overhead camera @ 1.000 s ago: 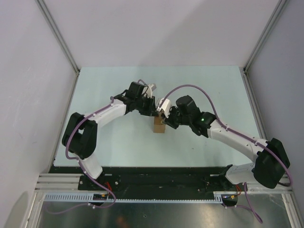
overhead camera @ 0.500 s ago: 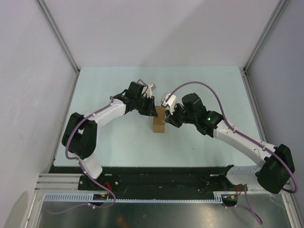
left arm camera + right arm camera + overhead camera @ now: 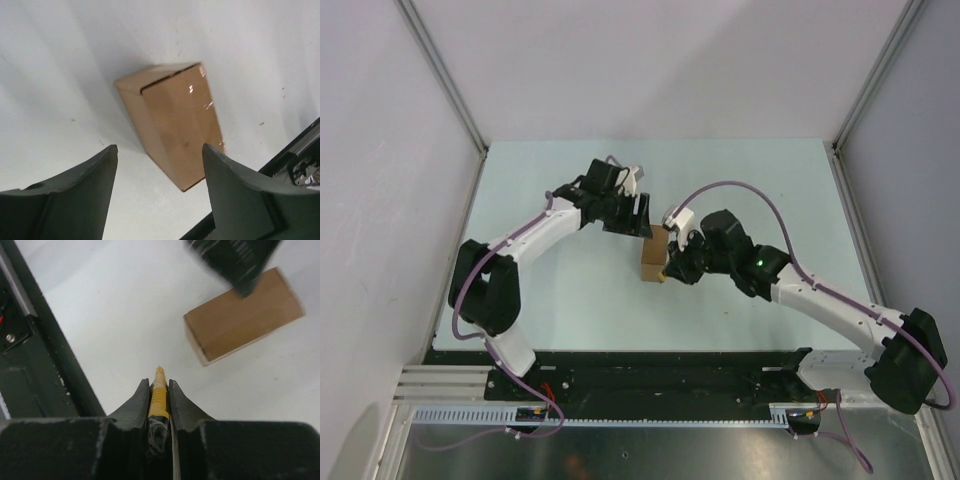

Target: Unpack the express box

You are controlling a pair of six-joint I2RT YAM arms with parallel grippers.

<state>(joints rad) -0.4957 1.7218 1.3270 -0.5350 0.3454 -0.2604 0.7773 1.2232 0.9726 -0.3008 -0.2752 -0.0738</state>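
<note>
Cardboard box (image 3: 654,256), small, plain and brown, stands on the pale bench (image 3: 550,180) between both arms. The left hand (image 3: 160,147) hovers above it, fingers spread. The right hand (image 3: 159,385) pinches a slim yellow-and-black utility knife (image 3: 158,397) near the box.

Right wrist: utility knife (image 3: 158,387) is mostly buried in the clamped right gripper (image 3: 159,385), with only the yellow nose showing. A blurred dark block (image 3: 235,262), cut by the top edge, covers part of the express box (image 3: 240,322) far side. Left wrist: left gripper (image 3: 160,152) fingers run off the bottom edge, and the dark structure (image 3: 300,155) at lower right is cropped, can't tell what it is. Top view: both grippers overlap the box ends, knife's yellow tip just visible by the right one.
</note>
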